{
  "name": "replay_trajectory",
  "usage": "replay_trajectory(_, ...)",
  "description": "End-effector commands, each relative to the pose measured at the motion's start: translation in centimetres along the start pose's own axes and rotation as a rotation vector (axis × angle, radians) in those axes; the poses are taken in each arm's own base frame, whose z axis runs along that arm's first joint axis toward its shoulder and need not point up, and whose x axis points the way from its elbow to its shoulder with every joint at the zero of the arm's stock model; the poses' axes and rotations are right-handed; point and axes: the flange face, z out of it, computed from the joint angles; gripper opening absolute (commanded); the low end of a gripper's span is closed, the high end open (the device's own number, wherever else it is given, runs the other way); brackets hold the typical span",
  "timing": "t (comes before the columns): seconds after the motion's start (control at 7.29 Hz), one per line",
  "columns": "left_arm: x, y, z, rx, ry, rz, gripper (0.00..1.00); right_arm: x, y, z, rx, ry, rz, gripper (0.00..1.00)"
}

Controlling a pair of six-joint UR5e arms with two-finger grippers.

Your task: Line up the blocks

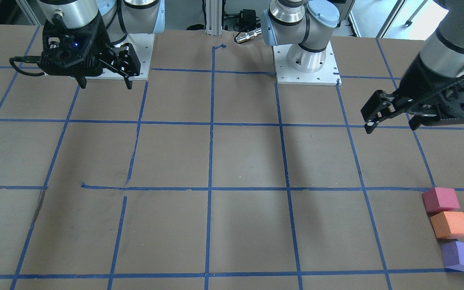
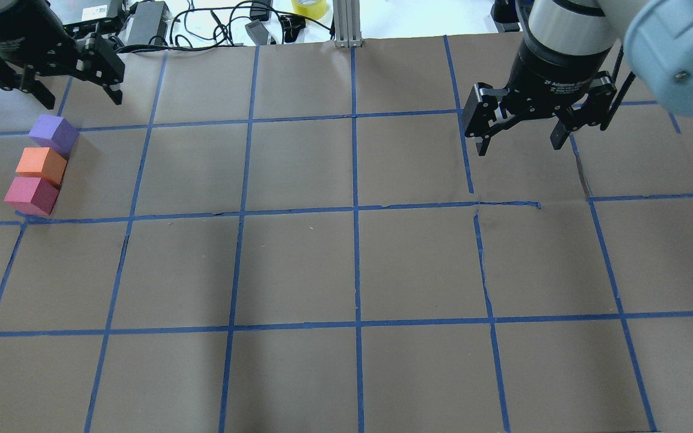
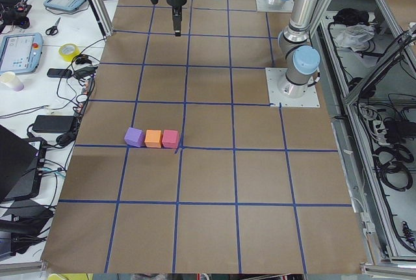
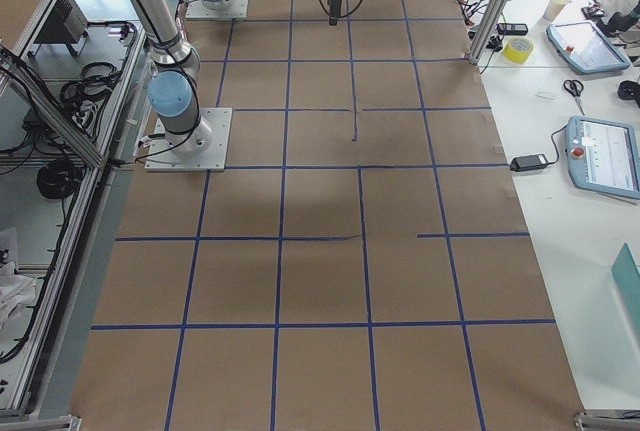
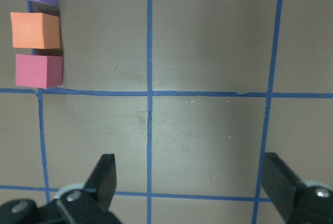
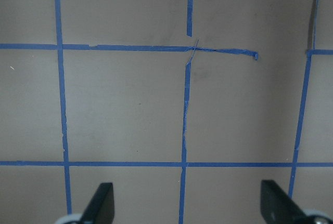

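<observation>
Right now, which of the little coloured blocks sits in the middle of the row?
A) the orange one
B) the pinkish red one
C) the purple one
A: the orange block lies between the purple block and the pinkish red block, as the overhead view shows.

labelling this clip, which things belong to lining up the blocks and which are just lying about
For the job:
purple block
orange block
pinkish red block

Just lying about:
yellow tape roll
scissors
teach pendant
power adapter
</observation>
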Motion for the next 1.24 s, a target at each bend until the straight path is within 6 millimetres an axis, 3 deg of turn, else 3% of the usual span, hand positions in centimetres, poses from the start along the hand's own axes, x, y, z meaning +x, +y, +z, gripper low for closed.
replay_trajectory(0.0, 10.3, 2.3, 0.6, 0.017, 0.031, 0.066, 1.00, 0.3, 0.2, -0.8, 0.019, 0.001, 0.005, 1.00)
replay_trajectory(0.14, 11.5, 4.1, -1.1, 0.065, -0.029, 0.113, 1.00, 0.0, 1.4, -0.4, -0.017, 0.000, -0.001, 1.00)
replay_trajectory(0.27, 11.3, 4.7, -1.3, 0.053, -0.046, 0.122, 1.00, 0.3, 1.1, -1.0, -0.003, -0.004, 0.004, 1.00)
replay_trajectory(0.55, 11.6, 5.0, -0.5, 0.024, 0.030, 0.114, 1.00, -0.2, 1.0, -0.2, -0.021, -0.006, -0.007, 1.00)
replay_trajectory(1.1, 8.7, 4.4, -0.8, 0.034, 0.066, 0.071, 1.00, 0.2, 1.0, -0.9, -0.011, -0.008, 0.000, 1.00)
